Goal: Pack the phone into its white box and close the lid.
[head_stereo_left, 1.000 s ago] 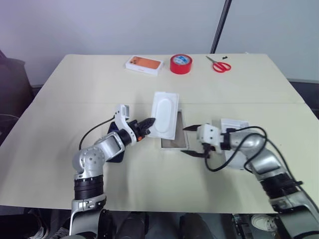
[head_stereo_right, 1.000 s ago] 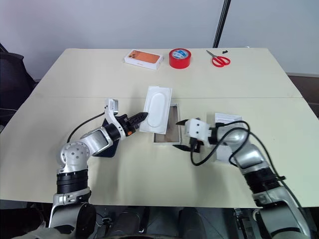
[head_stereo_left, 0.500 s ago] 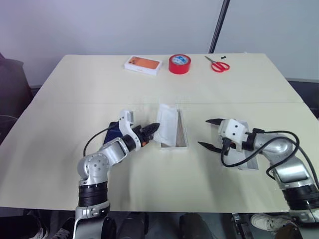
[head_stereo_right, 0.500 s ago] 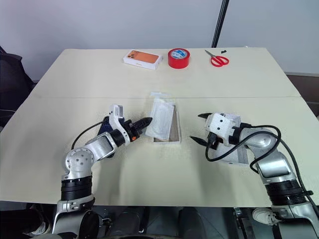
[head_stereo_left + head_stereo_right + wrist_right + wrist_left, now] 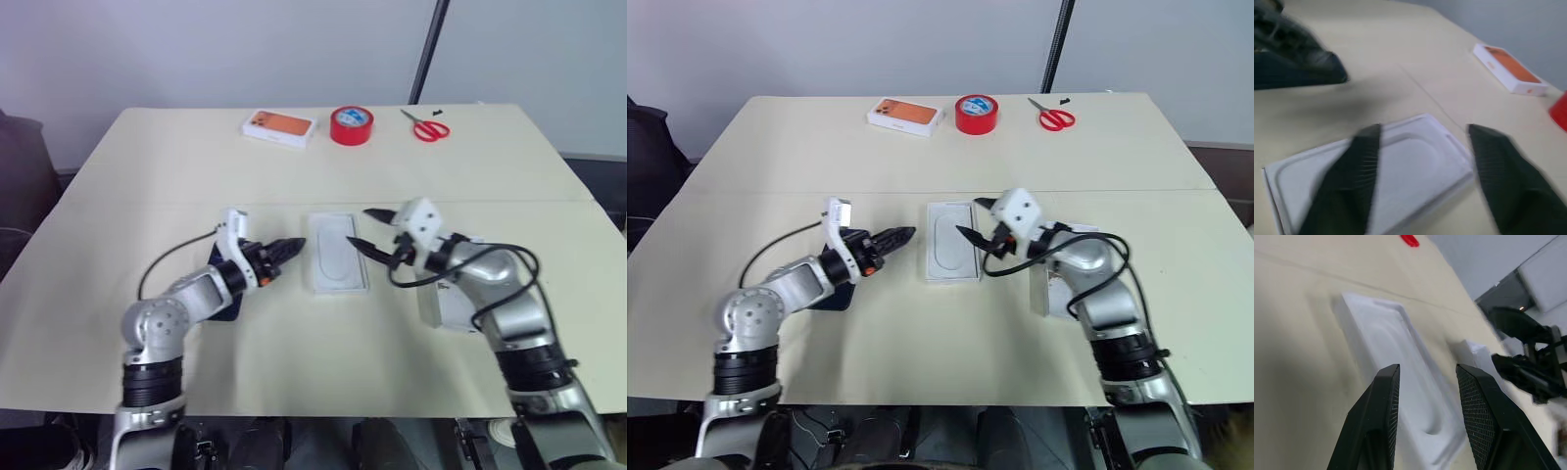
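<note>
While flat white insert (image 5: 338,259) covers white box (image 5: 341,290) just ahead of left claw (image 5: 297,244), both claws empty: left part-open, right claw (image 5: 361,227) spread over insert's near edge. Phone (image 5: 830,298) behind left claw, under forearm: glossy, slim, probably slippery; pinch long edges.

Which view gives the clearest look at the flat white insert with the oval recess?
The right eye view: the insert lies almost wholly unblocked between both grippers. The left eye view matches it; the wrist views show it partly behind fingers.
</note>
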{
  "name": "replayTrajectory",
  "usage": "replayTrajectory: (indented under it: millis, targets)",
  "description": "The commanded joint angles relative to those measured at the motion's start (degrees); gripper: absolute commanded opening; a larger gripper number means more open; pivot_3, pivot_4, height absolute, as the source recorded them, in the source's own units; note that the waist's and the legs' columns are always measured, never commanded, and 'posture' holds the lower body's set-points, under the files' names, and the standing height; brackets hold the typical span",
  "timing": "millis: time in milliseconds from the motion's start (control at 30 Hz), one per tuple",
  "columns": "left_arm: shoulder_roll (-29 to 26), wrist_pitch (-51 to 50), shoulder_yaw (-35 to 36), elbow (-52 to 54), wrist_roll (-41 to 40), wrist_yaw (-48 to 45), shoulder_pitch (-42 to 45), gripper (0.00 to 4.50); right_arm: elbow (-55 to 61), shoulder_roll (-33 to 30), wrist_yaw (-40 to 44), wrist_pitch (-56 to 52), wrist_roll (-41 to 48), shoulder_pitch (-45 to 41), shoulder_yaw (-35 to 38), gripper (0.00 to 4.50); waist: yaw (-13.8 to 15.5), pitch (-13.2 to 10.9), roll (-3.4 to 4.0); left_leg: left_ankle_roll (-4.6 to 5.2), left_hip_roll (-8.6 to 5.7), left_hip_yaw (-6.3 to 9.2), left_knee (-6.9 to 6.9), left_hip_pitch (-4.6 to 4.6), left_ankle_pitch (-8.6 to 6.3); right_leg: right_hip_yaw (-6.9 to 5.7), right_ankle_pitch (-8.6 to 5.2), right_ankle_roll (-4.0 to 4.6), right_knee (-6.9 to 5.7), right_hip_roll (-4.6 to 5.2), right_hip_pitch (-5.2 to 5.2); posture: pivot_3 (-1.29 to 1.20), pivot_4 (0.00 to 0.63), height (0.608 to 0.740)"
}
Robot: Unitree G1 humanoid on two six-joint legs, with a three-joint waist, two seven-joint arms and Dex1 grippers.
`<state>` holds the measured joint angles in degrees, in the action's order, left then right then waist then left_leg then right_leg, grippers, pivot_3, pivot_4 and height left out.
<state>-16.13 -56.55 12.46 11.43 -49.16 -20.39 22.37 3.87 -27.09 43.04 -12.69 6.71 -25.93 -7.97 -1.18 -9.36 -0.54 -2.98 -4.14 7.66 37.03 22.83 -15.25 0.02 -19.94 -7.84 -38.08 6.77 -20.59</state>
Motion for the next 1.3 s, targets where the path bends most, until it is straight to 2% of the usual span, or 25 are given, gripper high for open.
replayTrajectory:
  millis: [33,67,100,200,400,633,933,1133,1300]
  targets:
    - [-5.33,6.39,1.78,-1.22,3.15,-5.76,-0.32,1.92,-3.74,2.87,-4.32,1.54,-7.04,-3.88,-5.09,1.15,-0.07,0.00,0.00,-0.01,0.01,0.00,-0.01,-0.01,0.01,0.00,0.00,0.00,-0.01,0.00,-0.01,0.00,0.150,0.740]
    - [-6.56,7.46,1.87,-2.14,4.03,-6.45,-0.38,1.92,-4.84,3.31,-4.85,1.74,-8.49,-4.60,-6.22,0.54,0.00,0.00,0.01,-0.03,0.01,0.00,-0.02,0.01,0.02,0.01,0.01,0.01,-0.02,0.00,-0.04,0.00,0.150,0.740]
    - [-7.90,8.25,1.90,-2.98,4.82,-7.23,-0.54,1.92,-5.69,4.05,-5.12,1.54,-9.31,-5.22,-7.17,0.14,0.04,0.00,0.01,-0.03,0.01,0.00,-0.03,0.01,0.02,0.02,0.01,0.01,-0.02,0.01,-0.04,0.00,0.150,0.740]
    - [-9.98,9.69,2.71,-4.78,5.33,-8.71,-1.00,1.92,-6.67,5.63,-4.79,0.04,-10.84,-5.91,-9.67,0.14,0.11,-0.01,0.01,-0.03,0.02,0.02,-0.03,0.06,0.02,0.01,0.00,0.01,0.00,0.03,-0.07,0.00,0.150,0.740]
    - [-10.23,10.87,4.11,-4.62,5.40,-8.35,-1.97,1.92,-9.33,2.93,-3.63,2.16,-17.09,-5.90,-13.99,0.14,0.10,-0.01,0.01,-0.04,0.02,0.10,0.04,0.24,0.02,-0.02,0.01,0.01,-0.02,0.04,-0.21,0.00,0.150,0.740]
    - [-9.39,12.46,2.68,-2.57,7.15,-6.97,-4.34,1.92,-8.27,0.86,-0.65,1.30,-18.39,-6.88,-14.22,0.14,-0.10,0.00,0.01,-0.05,0.03,0.07,0.01,0.25,0.03,-0.02,0.01,0.01,-0.05,0.01,-0.26,0.00,0.150,0.740]
    - [-10.50,11.96,3.58,-3.91,7.23,-7.36,-3.37,1.92,-8.30,0.28,-1.04,-0.36,-22.55,-7.46,-14.56,0.14,-0.03,0.00,0.01,-0.06,0.03,0.08,0.01,0.25,0.03,-0.01,0.01,0.01,-0.06,0.02,-0.27,0.00,0.150,0.740]
    - [-9.88,11.02,3.41,-3.29,6.77,-6.46,-3.07,1.92,-1.29,-2.59,5.28,-7.52,-23.73,-8.62,-15.38,0.14,0.10,0.00,0.01,-0.06,0.03,0.09,0.03,0.30,0.03,-0.02,0.01,0.01,-0.05,0.03,-0.29,0.00,0.150,0.740]
    - [-9.49,11.03,3.31,-2.95,6.79,-6.16,-3.23,1.92,-0.76,-3.12,6.75,-8.77,-25.25,-8.50,-16.72,0.14,-0.06,0.00,0.01,-0.06,0.03,0.09,0.02,0.33,0.04,-0.01,0.01,0.01,-0.07,0.02,-0.35,0.00,0.150,0.740]
